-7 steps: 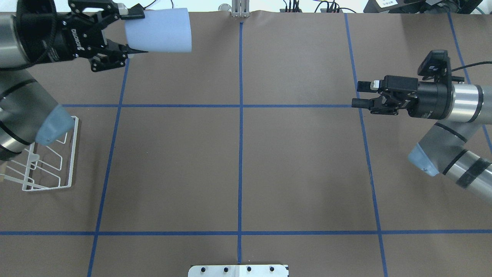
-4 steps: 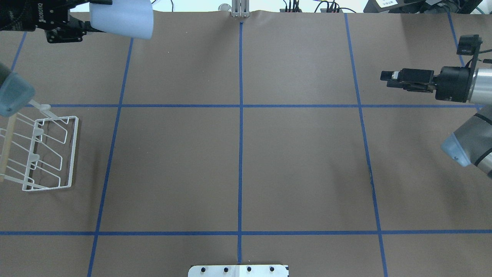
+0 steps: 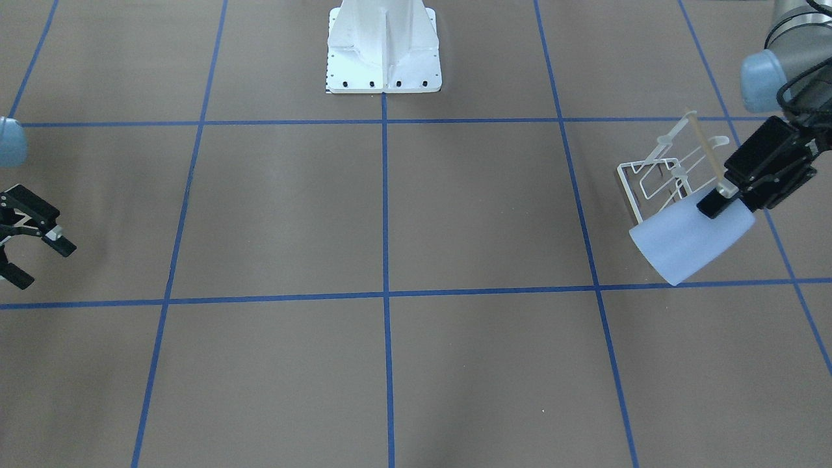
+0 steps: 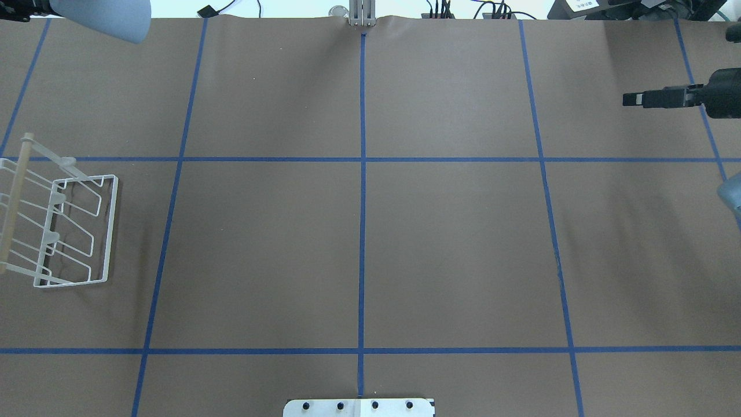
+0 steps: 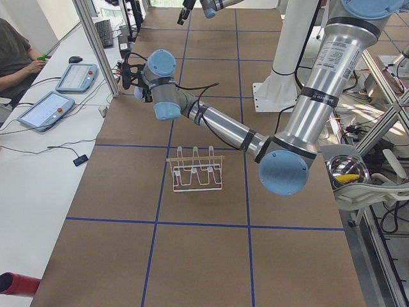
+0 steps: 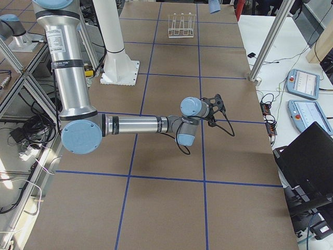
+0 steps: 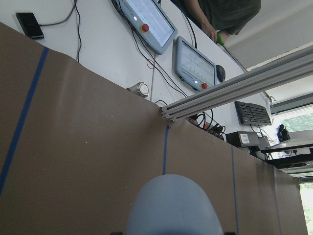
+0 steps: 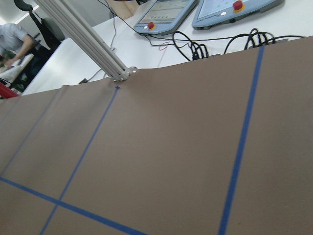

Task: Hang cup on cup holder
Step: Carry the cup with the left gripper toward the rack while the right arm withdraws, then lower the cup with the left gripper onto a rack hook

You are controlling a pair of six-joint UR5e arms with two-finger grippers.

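The light blue-grey cup [image 3: 692,240] is held tilted in the air, its wide rim pointing down and towards the table's middle. My left gripper [image 3: 718,207] is shut on the cup's narrow base end. The cup also shows at the far left corner of the overhead view [image 4: 104,17] and fills the bottom of the left wrist view [image 7: 171,205]. The white wire cup holder [image 3: 669,175] stands on the table just behind the cup, with nothing on its pegs [image 4: 63,226]. My right gripper [image 3: 40,263] is open and empty at the opposite end of the table.
The white robot pedestal [image 3: 383,52] stands at the middle of the robot's side. Blue tape lines grid the brown table cover [image 4: 363,231]. An aluminium post [image 4: 362,14] stands at the far edge, with operator tablets [image 7: 149,22] and cables beyond.
My left arm has carried the cup leftward and up towards the overhead view's far left corner, uncovering the holder. My right arm has drawn back to the right and turned its gripper edge-on.
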